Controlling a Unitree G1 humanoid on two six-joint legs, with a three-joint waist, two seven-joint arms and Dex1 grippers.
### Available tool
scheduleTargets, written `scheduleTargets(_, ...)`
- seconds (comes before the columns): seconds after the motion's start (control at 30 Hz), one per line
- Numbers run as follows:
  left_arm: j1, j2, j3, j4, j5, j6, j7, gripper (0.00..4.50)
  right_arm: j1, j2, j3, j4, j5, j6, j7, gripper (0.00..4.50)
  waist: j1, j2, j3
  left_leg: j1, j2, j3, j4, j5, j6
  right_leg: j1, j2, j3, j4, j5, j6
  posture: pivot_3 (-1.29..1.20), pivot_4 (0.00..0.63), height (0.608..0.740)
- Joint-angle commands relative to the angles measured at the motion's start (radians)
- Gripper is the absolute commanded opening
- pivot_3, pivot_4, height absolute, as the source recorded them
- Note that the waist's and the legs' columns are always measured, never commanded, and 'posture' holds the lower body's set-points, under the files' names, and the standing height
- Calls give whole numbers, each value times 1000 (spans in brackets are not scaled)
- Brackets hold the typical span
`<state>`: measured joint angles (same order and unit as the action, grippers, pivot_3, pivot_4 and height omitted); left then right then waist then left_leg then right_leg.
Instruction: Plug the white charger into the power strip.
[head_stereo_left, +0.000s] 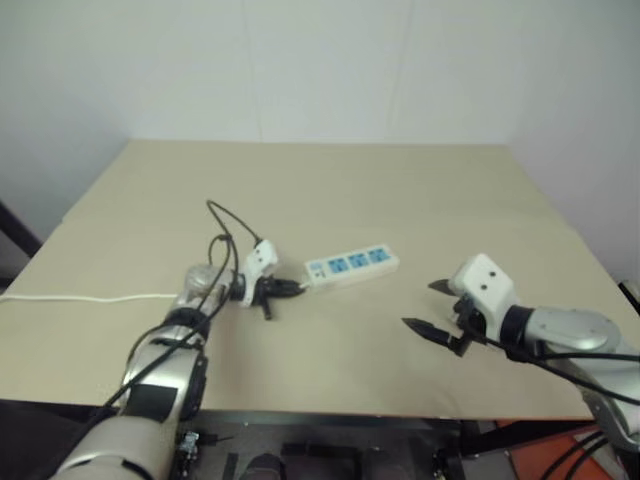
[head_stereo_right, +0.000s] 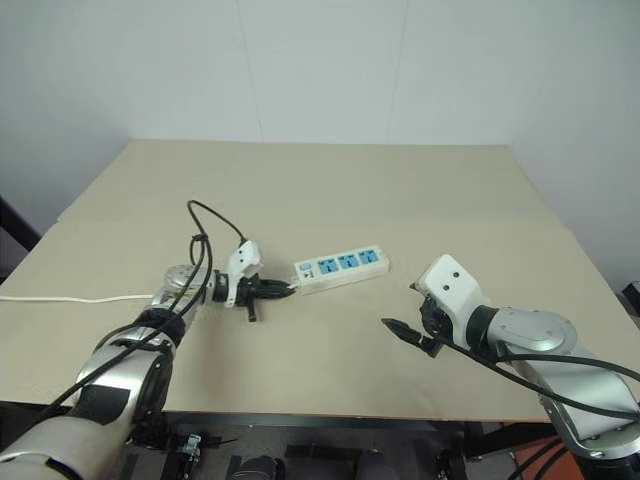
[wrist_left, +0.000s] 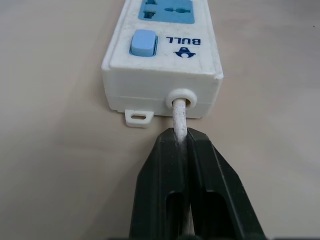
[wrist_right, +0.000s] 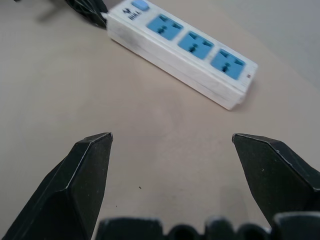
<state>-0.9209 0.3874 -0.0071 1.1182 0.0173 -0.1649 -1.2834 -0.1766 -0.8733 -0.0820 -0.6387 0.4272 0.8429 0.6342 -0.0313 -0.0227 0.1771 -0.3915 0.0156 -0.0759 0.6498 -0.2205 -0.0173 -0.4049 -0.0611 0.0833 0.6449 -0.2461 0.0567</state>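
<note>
At strip's (wrist_left: 162, 65) end, L gripper (wrist_left: 186, 137) pinches cord (wrist_left: 180, 117).

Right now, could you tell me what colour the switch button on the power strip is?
Light blue, on the white power strip; the left wrist view shows the button best.

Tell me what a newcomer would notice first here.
The power strip with its blue sockets lies near the middle of the tan table, and the left hand is shut on its thin white cord right where it leaves the strip's end. To the right, the right hand hovers open over bare tabletop, apart from the strip and holding nothing.
</note>
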Motion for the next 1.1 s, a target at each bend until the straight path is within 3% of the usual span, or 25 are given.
scheduleTargets(0.03,105,57,24,-270,-79,114,-37,22,-2,18,17,-10,-24,-35,-12,4500,-6,0,0,0,0,0,0,0,0,0,0,0,0,0,0,0,150,740)
scheduleTargets(0.2,306,107,45,-612,-207,272,-79,22,1,33,36,6,-46,-54,-8,4500,-12,0,0,0,1,0,0,0,0,-1,0,0,1,1,-3,0,150,740)
scheduleTargets(0.23,341,112,54,-666,-251,308,-100,634,3,34,38,12,-51,-60,-5,4500,-12,0,0,0,1,0,0,0,0,0,0,0,1,1,-3,0,150,740)
scheduleTargets(0.53,433,157,70,-689,-280,200,-61,3286,7,33,43,37,-69,-98,15,4500,-7,0,0,1,1,0,0,0,-1,1,0,0,0,1,-3,0,150,740)
scheduleTargets(0.67,428,106,139,-586,-368,45,-101,4466,24,34,29,36,-57,-96,27,4500,-7,0,0,1,1,0,0,0,-1,0,0,0,0,1,-3,0,150,740)
scheduleTargets(0.73,410,68,157,-517,-370,-43,-76,4466,31,43,16,36,-53,-99,21,4500,-6,0,0,1,1,0,0,0,-1,1,0,0,0,1,-3,0,150,740)
scheduleTargets(0.9,367,31,130,-428,-386,-53,-184,4466,29,41,8,32,-54,-90,17,4500,-7,0,0,1,1,0,0,0,-1,1,0,0,0,1,-3,0,150,740)
scheduleTargets(1.1,260,-17,138,-198,-340,-246,-167,4466,36,37,-17,13,-57,-80,3,4500,-4,0,0,1,0,0,0,0,-1,1,0,-1,-1,1,-3,0,150,740)
